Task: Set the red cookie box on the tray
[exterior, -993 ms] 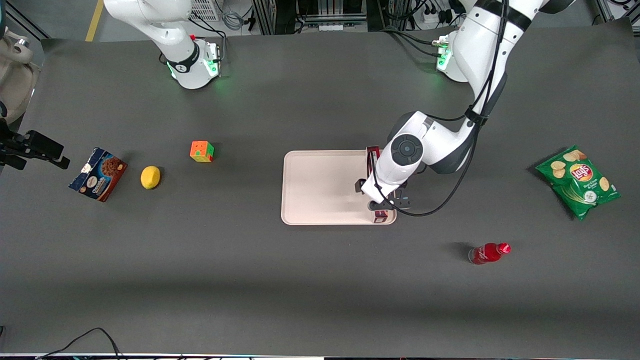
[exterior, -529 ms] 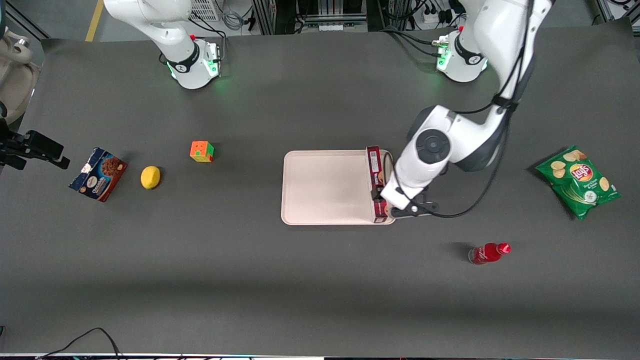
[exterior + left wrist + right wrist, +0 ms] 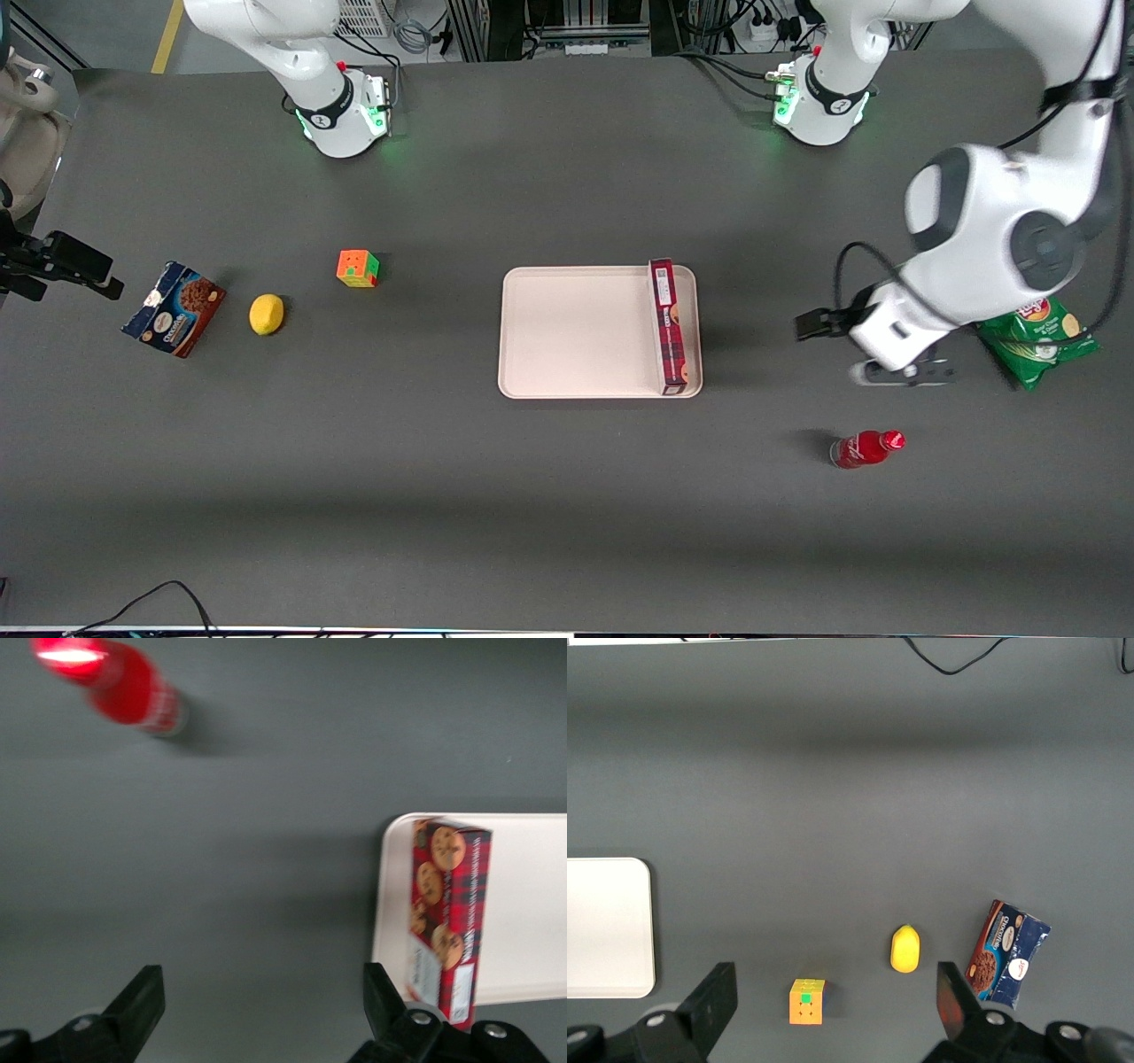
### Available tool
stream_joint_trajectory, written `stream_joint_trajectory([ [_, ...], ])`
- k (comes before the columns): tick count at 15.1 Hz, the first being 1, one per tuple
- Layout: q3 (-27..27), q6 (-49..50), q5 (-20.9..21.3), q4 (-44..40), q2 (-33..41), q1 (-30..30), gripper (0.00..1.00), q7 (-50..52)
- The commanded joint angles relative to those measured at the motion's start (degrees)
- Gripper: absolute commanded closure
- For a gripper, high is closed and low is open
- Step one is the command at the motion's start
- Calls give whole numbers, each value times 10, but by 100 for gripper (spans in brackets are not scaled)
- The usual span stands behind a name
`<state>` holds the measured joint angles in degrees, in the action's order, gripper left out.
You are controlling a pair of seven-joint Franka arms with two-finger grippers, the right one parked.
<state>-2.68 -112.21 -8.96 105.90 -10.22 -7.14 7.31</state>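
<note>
The red cookie box (image 3: 669,323) lies free on the tray (image 3: 576,332), along the tray's short edge nearest the working arm's end of the table. The left wrist view shows the same red cookie box (image 3: 447,912) with its cookie pictures, resting on the pale tray (image 3: 532,904). My left gripper (image 3: 899,372) hangs above bare table well away from the tray, toward the working arm's end. The gripper (image 3: 264,979) is open, with only grey table between its fingers (image 3: 142,1001).
A red bottle (image 3: 864,448) lies nearer the front camera than the gripper. A green chip bag (image 3: 1041,350) sits partly under the arm. Toward the parked arm's end are a Rubik's cube (image 3: 357,268), a lemon (image 3: 266,314) and a blue cookie box (image 3: 173,308).
The gripper has let go of the red cookie box, risen and swung away from the tray toward the working arm's end. The box stays on the tray.
</note>
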Motion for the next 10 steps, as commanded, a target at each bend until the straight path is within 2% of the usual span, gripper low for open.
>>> stream_joint_trajectory([
  [1, 14, 76, 36, 12, 83, 19, 0, -18],
  [3, 22, 119, 48, 12, 128, 32, 0, -29],
  [5, 21, 149, 90, 12, 176, 37, 0, -51],
  [10, 21, 219, 97, -23, 215, 37, 0, -52],
])
